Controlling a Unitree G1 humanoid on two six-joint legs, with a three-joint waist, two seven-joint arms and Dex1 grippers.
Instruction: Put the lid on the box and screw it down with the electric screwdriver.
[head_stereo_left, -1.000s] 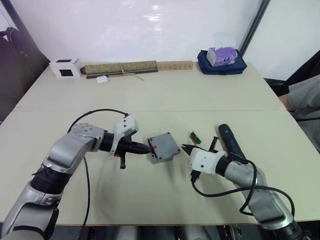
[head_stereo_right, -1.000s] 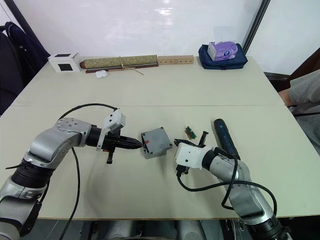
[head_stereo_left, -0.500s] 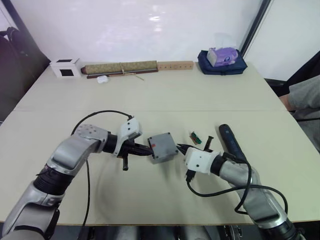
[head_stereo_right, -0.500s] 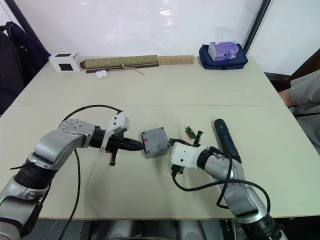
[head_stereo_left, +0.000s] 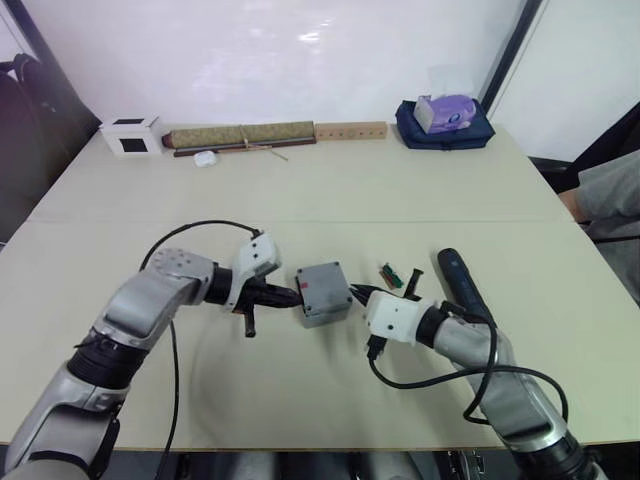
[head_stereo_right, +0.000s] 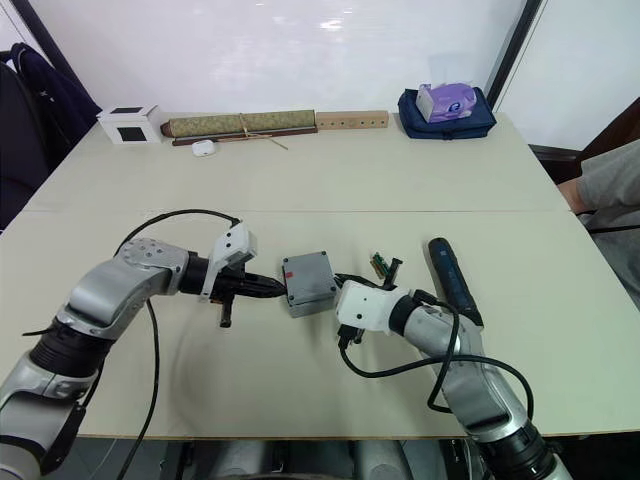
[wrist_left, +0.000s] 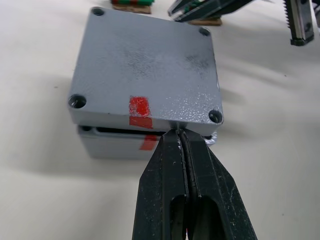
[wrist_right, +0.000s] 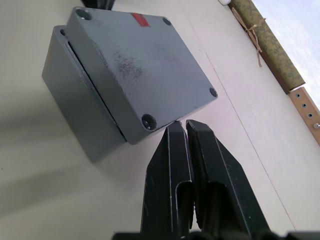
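We see the lid (wrist_left: 145, 70) sitting skewed on the box (wrist_left: 115, 142); our left gripper (wrist_left: 182, 137) and right gripper (wrist_right: 181, 131), both pinched together, touch its opposite edges.

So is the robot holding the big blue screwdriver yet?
No, the electric screwdriver lies on the table beside the right arm, while both the left gripper and the right gripper point their shut fingers at the box.
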